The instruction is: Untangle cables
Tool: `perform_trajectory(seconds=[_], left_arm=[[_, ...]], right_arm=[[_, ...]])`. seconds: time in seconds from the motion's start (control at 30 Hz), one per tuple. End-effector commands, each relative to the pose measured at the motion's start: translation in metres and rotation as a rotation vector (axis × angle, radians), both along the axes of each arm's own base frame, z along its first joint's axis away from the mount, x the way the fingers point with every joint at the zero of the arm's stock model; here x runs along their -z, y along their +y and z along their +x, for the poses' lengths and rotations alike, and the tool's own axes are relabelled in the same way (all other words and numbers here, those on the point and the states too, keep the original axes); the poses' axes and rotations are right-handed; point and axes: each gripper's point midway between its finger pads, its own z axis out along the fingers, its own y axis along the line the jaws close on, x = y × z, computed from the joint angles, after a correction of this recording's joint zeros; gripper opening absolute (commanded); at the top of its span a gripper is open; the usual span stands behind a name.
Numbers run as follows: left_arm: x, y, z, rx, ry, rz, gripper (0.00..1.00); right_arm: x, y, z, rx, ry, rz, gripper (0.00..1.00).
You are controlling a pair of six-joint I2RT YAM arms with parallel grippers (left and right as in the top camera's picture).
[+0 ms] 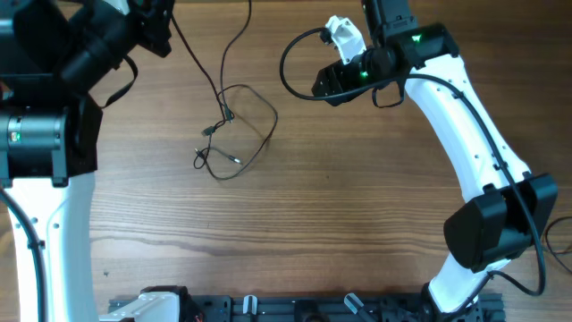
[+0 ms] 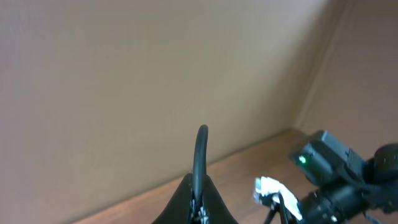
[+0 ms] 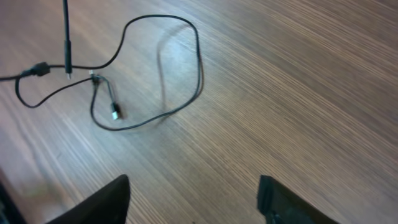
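Cables [image 1: 228, 116] lie on the counter [image 1: 357, 206], left of the spread right gripper [image 3: 194, 183]; the left gripper [image 2: 199, 186] pinches one.

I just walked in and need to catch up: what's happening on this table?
The left end effector, raised off the wooden table, is pinching one strand of the thin black cables. The rest lie in loose loops on the wood. The right end effector hovers open and empty near them.
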Motion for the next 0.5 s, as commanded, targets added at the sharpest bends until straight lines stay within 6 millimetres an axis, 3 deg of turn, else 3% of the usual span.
perform_trajectory(seconds=[0.0, 0.1, 0.2, 0.33, 0.47], left_arm=[[-0.021, 0.008, -0.003, -0.046, -0.036, -0.036, 0.04], [-0.008, 0.008, 0.011, -0.053, 0.006, -0.046, 0.04], [0.002, 0.006, 0.025, -0.049, 0.037, -0.059, 0.04], [0.022, -0.004, 0.042, -0.03, 0.096, -0.07, 0.04], [0.043, -0.006, 0.059, -0.029, 0.146, -0.067, 0.04]], right_arm=[[-0.006, 0.021, -0.018, -0.174, 0.002, 0.107, 0.72], [-0.009, 0.026, -0.039, -0.263, 0.05, 0.157, 0.82], [-0.004, 0.026, -0.058, -0.309, 0.108, 0.15, 0.86], [0.003, 0.052, -0.096, -0.522, 0.12, 0.264, 0.92], [0.017, 0.075, -0.114, -0.611, 0.12, 0.337, 0.95]])
